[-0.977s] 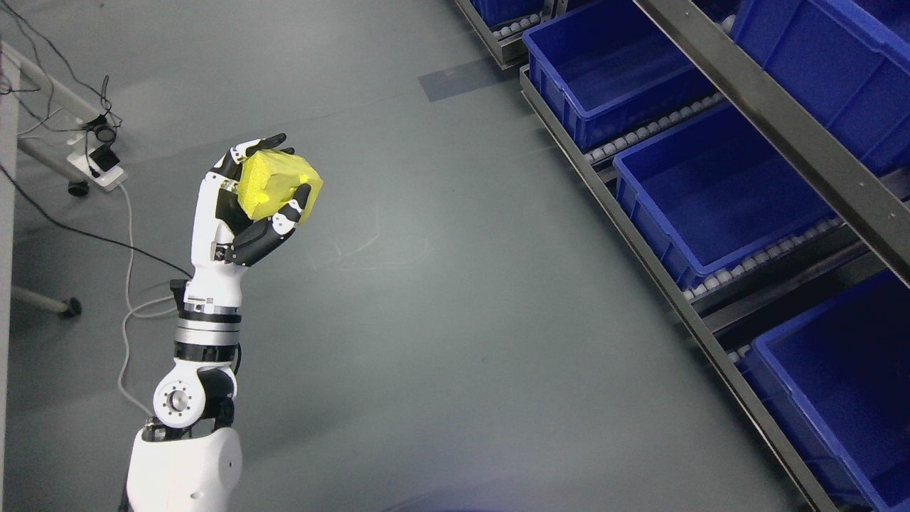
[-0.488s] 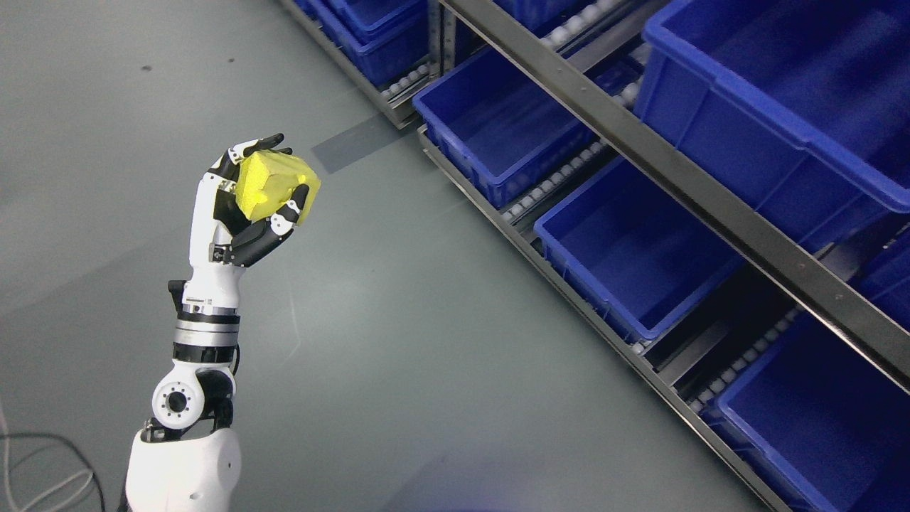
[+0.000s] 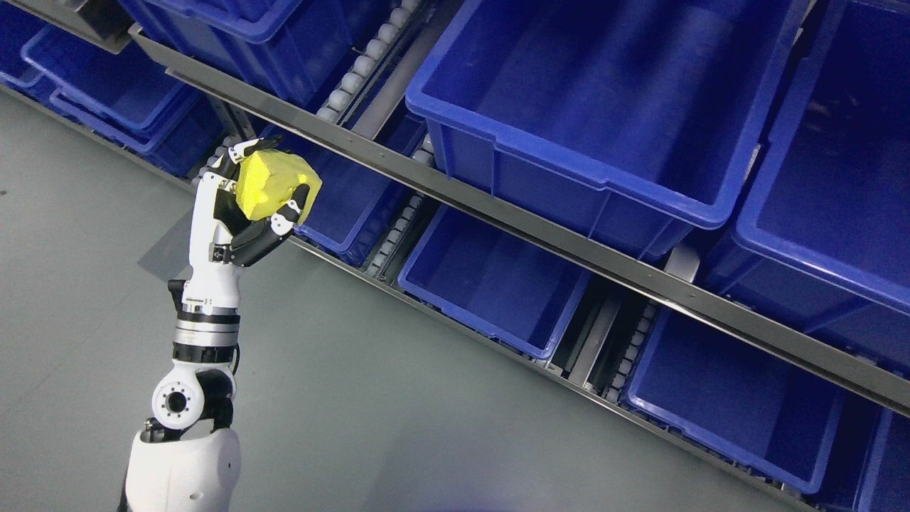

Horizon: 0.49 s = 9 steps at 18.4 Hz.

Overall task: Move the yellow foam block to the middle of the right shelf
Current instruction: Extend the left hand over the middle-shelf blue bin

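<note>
Above the grey floor (image 3: 398, 398), just in front of the shelf's lower front edge, the robot's left hand (image 3: 245, 199) is raised on an upright white arm, its fingers (image 3: 291, 206) curled tight around the yellow foam block (image 3: 274, 185), thumb under it and fingertips over the top. The block sits in the air, near the left part of the shelf (image 3: 540, 231), level with a grey metal rail that runs diagonally across the rack. Open blue bins fill the shelf: a large upper bin (image 3: 569, 163) behind the rail, a lower bin (image 3: 490, 284) beneath it. The right hand is out of sight. To do the carry well, I judge the hand should keep its firm squeeze, travel rightward clear of the rail, and release only once the block is well inside the rim of the middle bin
</note>
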Motion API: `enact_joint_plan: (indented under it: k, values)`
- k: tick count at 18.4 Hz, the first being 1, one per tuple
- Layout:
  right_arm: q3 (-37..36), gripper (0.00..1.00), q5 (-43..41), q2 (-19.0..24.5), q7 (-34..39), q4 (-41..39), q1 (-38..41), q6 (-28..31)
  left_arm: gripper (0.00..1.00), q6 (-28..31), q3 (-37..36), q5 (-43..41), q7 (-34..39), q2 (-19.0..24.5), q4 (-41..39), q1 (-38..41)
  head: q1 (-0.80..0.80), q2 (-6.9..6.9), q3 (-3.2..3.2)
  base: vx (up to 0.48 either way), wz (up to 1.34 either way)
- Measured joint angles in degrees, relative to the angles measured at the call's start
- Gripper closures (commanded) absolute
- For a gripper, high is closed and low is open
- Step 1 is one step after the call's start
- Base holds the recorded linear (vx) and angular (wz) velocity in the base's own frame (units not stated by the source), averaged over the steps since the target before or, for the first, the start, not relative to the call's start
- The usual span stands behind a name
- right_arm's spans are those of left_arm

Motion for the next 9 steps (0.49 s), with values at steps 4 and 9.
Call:
enact_joint_plan:
  k: [4,9]
  values:
    - [0.0,0.0,0.0,0.0,0.0,0.0,0.0,0.0,1.0,-0.4,0.3,-0.1,0.0,0.0,-1.4,0.0,0.0,0.01,0.0,0.095,-0.21]
    - [0.0,0.0,0.0,0.0,0.0,0.0,0.0,0.0,1.0,-2.3,2.1,-0.1,-0.1,0.0,-3.0,-1.4,0.0,0.02,0.0,0.072,-0.11]
